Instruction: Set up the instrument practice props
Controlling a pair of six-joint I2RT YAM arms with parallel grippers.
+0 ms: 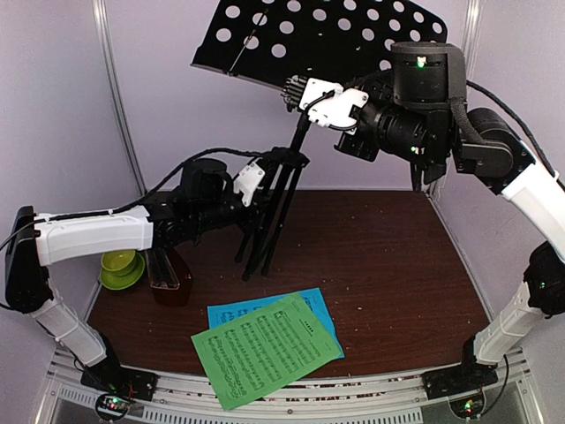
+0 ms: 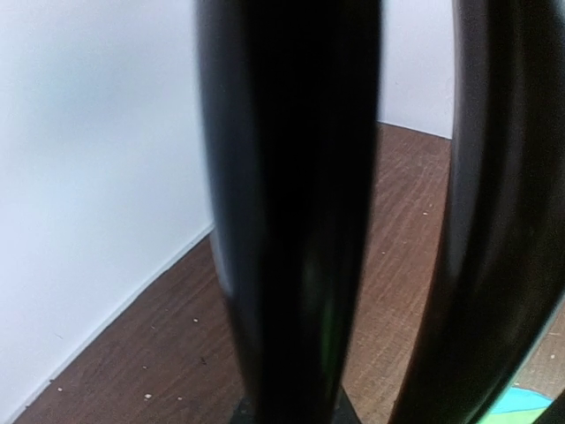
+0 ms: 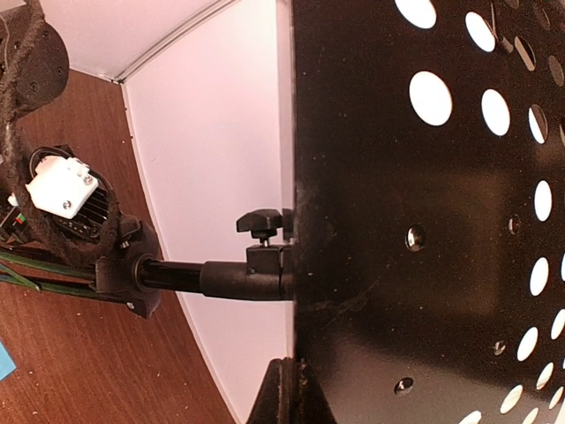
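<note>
Music stand: black, perforated desk with round holes on a thin black pole, with the tripod legs folded in against the pole. It stands at mid-table toward the back, feet on the brown table. The long axis runs up from the feet and leans slightly right. The desk is tipped at the top and its back faces the right wrist camera, where a clamp knob shows at the pole joint.

Right gripper: pincer closed together on the desk's lower edge, fingers straddling the plate.

Left gripper: at the leg hub. The wrist view is filled with blurred black tubes, and the pincer has closed on them.

In front of the stand, the green sheet lies over the blue sheet, both flat near the front edge.

On the left, the dark red-brown metronome is partly hidden under the left arm. Just beside it is a lime cup on its saucer.
</note>
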